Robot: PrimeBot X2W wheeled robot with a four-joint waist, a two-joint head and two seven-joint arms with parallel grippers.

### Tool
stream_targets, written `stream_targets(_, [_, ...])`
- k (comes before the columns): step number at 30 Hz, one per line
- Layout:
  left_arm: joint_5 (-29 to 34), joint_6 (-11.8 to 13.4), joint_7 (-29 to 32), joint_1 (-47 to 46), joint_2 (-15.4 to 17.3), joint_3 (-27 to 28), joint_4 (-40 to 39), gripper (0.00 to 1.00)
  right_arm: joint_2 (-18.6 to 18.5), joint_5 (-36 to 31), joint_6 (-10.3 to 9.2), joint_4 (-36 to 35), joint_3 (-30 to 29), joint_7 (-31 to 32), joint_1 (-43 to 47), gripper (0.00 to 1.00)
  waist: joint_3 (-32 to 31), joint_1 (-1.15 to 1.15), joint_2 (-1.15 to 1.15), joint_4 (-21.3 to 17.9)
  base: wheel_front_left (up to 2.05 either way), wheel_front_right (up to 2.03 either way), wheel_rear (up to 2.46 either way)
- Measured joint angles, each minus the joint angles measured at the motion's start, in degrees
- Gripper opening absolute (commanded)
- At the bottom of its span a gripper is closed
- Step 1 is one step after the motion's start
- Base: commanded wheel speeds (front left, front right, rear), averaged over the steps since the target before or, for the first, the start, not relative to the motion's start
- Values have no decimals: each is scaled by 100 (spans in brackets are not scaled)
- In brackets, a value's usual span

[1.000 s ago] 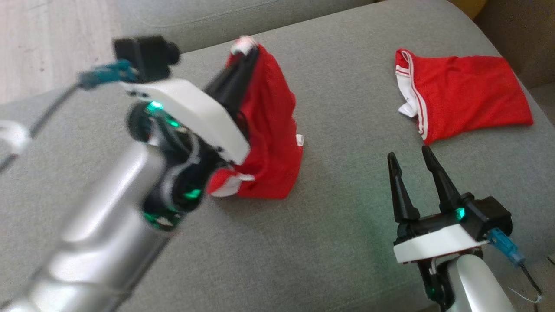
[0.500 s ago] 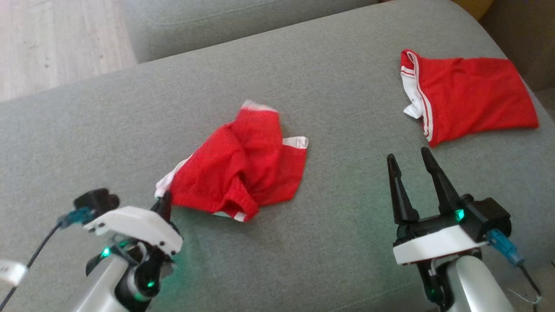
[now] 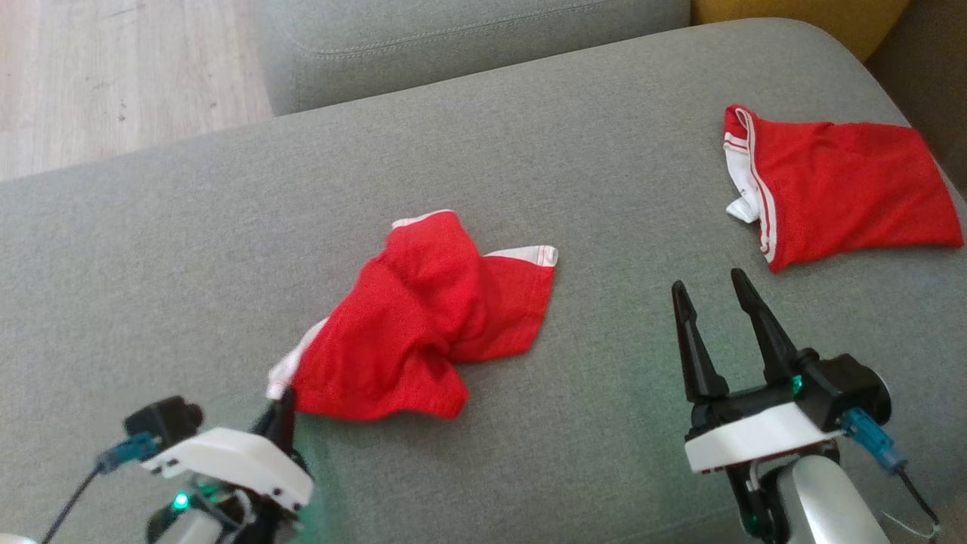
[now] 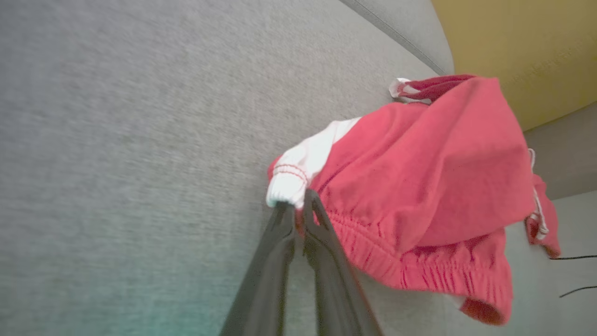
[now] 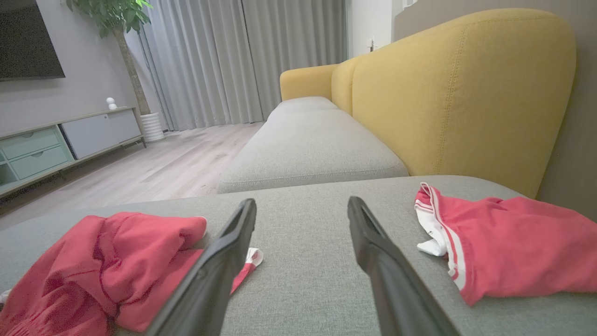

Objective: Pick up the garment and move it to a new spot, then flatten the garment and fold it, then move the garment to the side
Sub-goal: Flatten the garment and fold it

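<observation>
The crumpled red cloth shorts with white edges (image 3: 423, 325) lie in the middle of the grey sofa seat (image 3: 189, 264). The left hand (image 3: 285, 400) sits low at their near left corner. Its two dark fingers are squeezed almost together and nip the white edge there. The right hand (image 3: 705, 281) is well apart from them, off to the right, with its fingers spread wide and nothing in them. Another red cloth piece (image 3: 838, 189) lies flat far off on the right.
</observation>
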Motion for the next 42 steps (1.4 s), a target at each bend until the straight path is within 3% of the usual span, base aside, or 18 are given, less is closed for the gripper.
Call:
stream_targets(1, [51, 19, -59, -10, 41, 16, 43, 52, 0, -1, 0, 7, 4, 0, 15, 100, 1, 0, 0, 1, 0, 0, 0])
stream_targets(2, [85, 43, -119, -25, 73, 45, 78, 89, 0, -1, 0, 20, 11, 0, 19, 100, 1, 0, 0, -2, 0, 0, 0])
stream_targets(3, [96, 57, -178, -43, 99, 89, 114, 100, 0, -2, 0, 22, 20, 0, 19, 100, -3, 0, 0, -10, 0, 0, 0])
stream_targets(7, [237, 246, -439, -147, 369, 369, 181, 100, 0, -62, 0, 22, 37, 0, 18, 100, 5, 0, 0, -76, 0, 0, 0])
stream_targets(12, [1045, 713, -635, -318, 1009, 359, -57, 100, 0, -102, 0, 11, -16, 0, 19, 100, 64, 0, 0, -162, 0, 0, 0])
stream_targets(15, [1189, 799, -616, -488, 999, 254, -348, 100, 0, -102, 0, -14, -25, 0, 18, 100, 125, 0, 0, -169, 0, 0, 0])
stream_targets(20, [1473, 816, -149, -1462, 330, -453, -720, 100, 0, -102, 0, -52, -29, 0, 13, 100, 329, 0, 0, -156, 0, 0, 0])
stream_targets(25, [1572, 744, 285, -2435, -392, -881, 108, 100, 0, -93, 0, -75, 99, 0, -68, 100, 565, 1, 0, -196, 0, 0, 0])
stream_targets(29, [1749, 738, 378, -2748, -434, -975, 909, 100, 0, -94, 0, -87, 107, 0, -246, 100, 710, 1, 0, -303, 0, 0, 0])
stream_targets(31, [1729, 614, 392, -2761, -471, -992, 1104, 100, 0, -94, 0, -89, 48, 0, -248, 100, 757, 1, 0, -337, 0, 0, 0])
stream_targets(36, [1612, 221, 441, -2748, -683, -1160, 1293, 100, 0, -105, 0, -86, -56, 0, -223, 100, 756, 1, 0, -279, 0, 0, 0])
stream_targets(42, [1639, 42, 487, -2743, -842, -1458, 1322, 100, 0, -153, 0, -85, -36, 0, -224, 100, 712, 0, 0, -242, 0, 0, 0])
